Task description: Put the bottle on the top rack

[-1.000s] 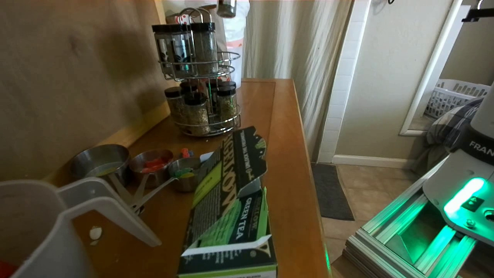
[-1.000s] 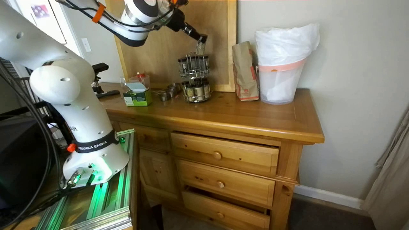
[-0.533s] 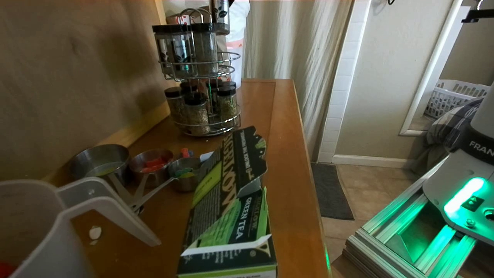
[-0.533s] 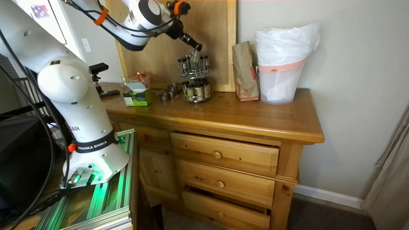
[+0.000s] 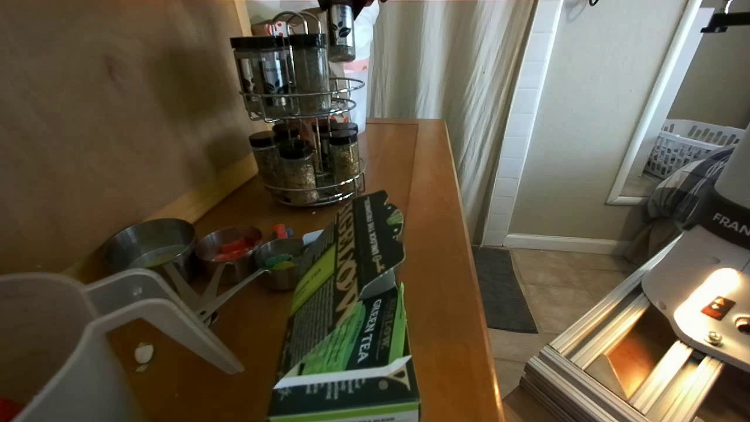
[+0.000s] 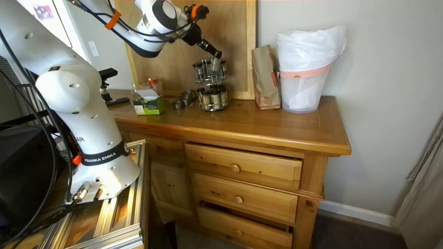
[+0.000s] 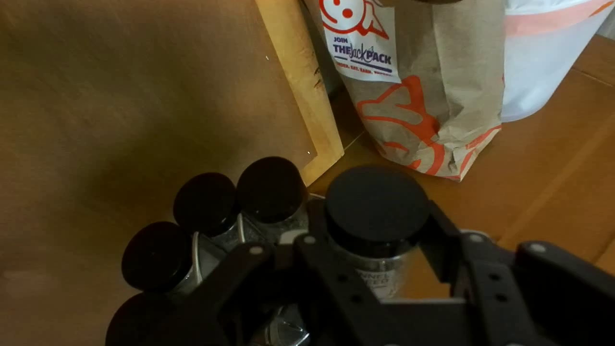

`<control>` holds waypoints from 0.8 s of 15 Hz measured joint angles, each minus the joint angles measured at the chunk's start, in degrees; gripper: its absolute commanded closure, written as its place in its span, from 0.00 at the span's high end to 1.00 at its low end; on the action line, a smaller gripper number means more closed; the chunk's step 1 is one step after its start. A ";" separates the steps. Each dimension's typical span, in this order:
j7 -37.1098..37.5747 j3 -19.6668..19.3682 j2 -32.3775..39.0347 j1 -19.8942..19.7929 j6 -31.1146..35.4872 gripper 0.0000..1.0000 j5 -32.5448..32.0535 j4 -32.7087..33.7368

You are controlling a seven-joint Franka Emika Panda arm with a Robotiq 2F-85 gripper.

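Bottle (image 5: 341,33) hangs cap-up, long axis nearly vertical.

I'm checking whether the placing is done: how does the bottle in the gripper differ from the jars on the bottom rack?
The bottle is held in the gripper; the jars stand in the bottom rack. The bottle is near the top rack; the jars are below it. The bottle looks slightly tilted in an exterior view; the jars look upright. All are clear-sided and black-capped.

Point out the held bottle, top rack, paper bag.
Held bottle (image 7: 377,216): wrist view, black cap.
Top rack (image 5: 350,91): in an exterior view, wire rim.
Paper bag (image 7: 420,91): wrist view, printed side.
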 measured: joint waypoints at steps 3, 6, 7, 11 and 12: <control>0.00 2.20 0.97 -2.69 1.97 0.25 0.00 0.00; 0.00 4.06 2.33 -5.19 4.07 0.25 0.00 0.01; -0.05 4.60 2.86 -5.77 4.29 0.25 0.00 0.02; -0.33 7.01 5.12 -7.80 5.69 0.25 0.00 0.14; -0.50 7.58 5.56 -8.39 6.20 0.25 0.00 0.17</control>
